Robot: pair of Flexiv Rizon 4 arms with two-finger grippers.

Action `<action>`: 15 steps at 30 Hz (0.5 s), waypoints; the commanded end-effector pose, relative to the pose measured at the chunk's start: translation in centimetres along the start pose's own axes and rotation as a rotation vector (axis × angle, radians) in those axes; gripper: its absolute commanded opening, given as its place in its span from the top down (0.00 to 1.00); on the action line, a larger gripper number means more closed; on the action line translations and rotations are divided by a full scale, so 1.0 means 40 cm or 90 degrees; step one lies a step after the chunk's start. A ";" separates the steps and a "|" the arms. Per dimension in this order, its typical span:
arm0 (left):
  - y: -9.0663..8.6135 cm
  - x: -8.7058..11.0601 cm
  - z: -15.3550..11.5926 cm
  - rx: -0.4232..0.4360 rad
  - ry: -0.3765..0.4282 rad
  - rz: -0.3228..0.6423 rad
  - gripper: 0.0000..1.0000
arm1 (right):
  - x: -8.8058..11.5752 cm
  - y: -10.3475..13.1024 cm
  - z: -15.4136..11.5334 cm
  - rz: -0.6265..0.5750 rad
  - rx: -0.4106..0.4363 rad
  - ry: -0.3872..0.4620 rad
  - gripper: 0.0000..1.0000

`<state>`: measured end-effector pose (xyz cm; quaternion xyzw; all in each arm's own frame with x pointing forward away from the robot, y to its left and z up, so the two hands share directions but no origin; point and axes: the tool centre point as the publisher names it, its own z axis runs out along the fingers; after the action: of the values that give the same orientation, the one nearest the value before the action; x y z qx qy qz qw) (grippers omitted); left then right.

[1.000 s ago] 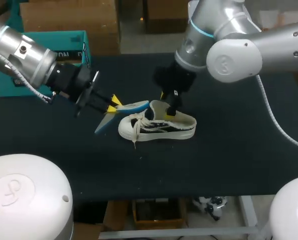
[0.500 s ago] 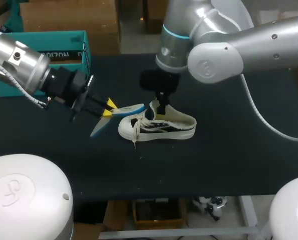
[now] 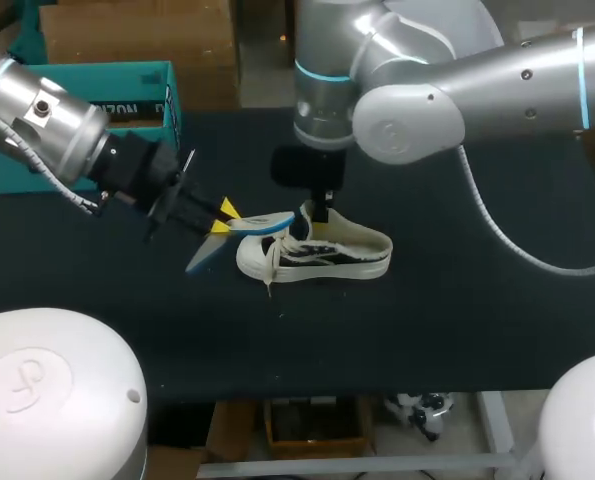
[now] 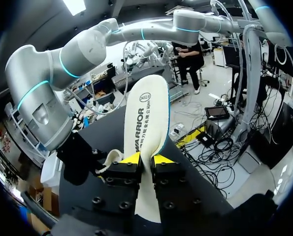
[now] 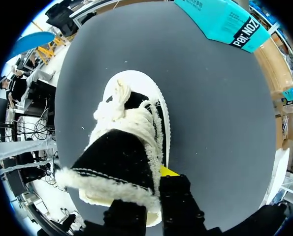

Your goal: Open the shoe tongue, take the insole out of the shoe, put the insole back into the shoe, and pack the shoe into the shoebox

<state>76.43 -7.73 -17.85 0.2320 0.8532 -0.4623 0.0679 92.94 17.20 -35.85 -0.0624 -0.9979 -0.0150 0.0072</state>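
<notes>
The shoe (image 3: 327,255) is lying upright near the middle of the desk (image 3: 457,300), with its toe pointing to the left edge and its heel to the right edge. Just beside the toe, on the left, the insole (image 3: 252,222) is hanging above the desk. Its long axis is running nearly in line with the shoe. Its forward end is reaching over the laces, close to the opening, and its back end is dipping toward the near-left.

The left claw (image 3: 220,217) is pinching the insole by its 2 side edges, nearer to the back end, so most of the insole is sticking out ahead of the fingers. The left arm is coming in at a downward slant from the left edge.

The right arm is standing steeply over the shoe. Its right claw (image 3: 317,212) is closed on the tongue (image 5: 119,160) and is holding it up and back.

I judge that the next move is sliding the insole to the right, under the lifted tongue; the left arm is the nearer 1 for this.

The shoebox (image 3: 127,85) is waiting at the far-left corner, well apart from the shoe.
</notes>
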 end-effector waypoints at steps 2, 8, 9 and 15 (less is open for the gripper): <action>0.002 -0.020 0.010 0.011 0.017 0.009 1.00 | 0.010 -0.008 -0.011 0.028 0.003 -0.001 1.00; -0.009 -0.034 0.019 0.026 0.042 0.035 1.00 | 0.019 -0.022 -0.023 0.089 -0.002 0.005 1.00; -0.010 -0.037 0.020 0.029 0.045 0.037 1.00 | 0.020 -0.025 -0.026 0.103 -0.004 0.007 1.00; -0.037 -0.066 0.033 0.059 0.083 0.079 1.00 | 0.034 -0.055 -0.054 0.231 -0.043 0.017 1.00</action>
<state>76.68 -9.80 -16.63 0.3003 0.8229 -0.4794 0.0521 92.06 16.26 -34.51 -0.2200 -0.9748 -0.0273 0.0238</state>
